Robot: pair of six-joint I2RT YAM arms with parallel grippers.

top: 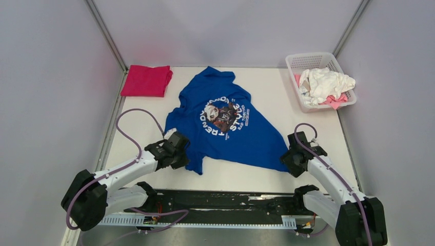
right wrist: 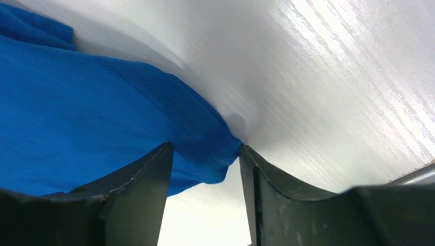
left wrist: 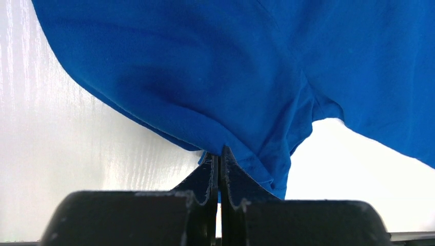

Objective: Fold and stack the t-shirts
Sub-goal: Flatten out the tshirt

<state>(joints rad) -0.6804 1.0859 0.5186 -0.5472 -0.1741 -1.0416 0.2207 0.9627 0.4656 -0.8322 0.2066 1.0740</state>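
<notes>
The royal-blue t-shirt [top: 223, 123] lies spread on the white table, its dark round graphic with white lettering facing up. My left gripper [top: 180, 151] is shut on its near left hem; in the left wrist view the jaws [left wrist: 219, 154] pinch blue cloth [left wrist: 205, 66]. My right gripper [top: 287, 156] is open at the shirt's near right corner; in the right wrist view that blue corner [right wrist: 205, 143] sits between the spread fingers [right wrist: 205, 154]. A folded magenta t-shirt [top: 147, 80] lies at the far left. White and pale pink t-shirts [top: 324, 84] lie crumpled in the basket.
A white plastic basket [top: 295, 64] stands at the far right of the table [top: 318, 133]. Grey walls close in the table on three sides. Both arm bases and purple cables sit along the near edge.
</notes>
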